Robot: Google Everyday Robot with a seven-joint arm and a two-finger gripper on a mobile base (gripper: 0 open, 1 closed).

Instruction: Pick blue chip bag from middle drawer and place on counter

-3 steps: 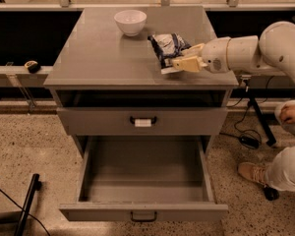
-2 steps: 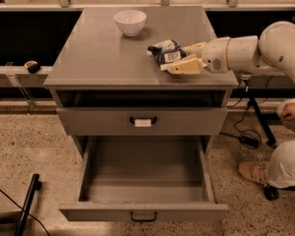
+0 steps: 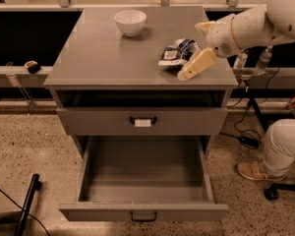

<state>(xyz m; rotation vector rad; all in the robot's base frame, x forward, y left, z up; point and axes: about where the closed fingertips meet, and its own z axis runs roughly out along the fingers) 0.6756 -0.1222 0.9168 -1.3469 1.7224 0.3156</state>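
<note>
The blue chip bag (image 3: pixel 176 52), crumpled dark blue and white, lies on the counter (image 3: pixel 98 53) right of its middle. My gripper (image 3: pixel 191 51) is just to the bag's right, above counter height. Its fingers are spread wide apart, one cream finger (image 3: pixel 196 64) pointing toward the counter's front edge and the other up behind the bag. They do not hold the bag. The middle drawer (image 3: pixel 142 208) is pulled fully out below the cabinet front and nothing shows inside it.
A white bowl (image 3: pixel 130 22) stands at the back of the counter. The drawer front with a white-labelled handle (image 3: pixel 142 121) is shut. A seated person's leg and shoe (image 3: pixel 280 146) are at the right. A black pole (image 3: pixel 27 203) lies at the lower left.
The bag was held tilted in my gripper above the counter. Now it lies flat on the counter and the fingers have spread open off it.
</note>
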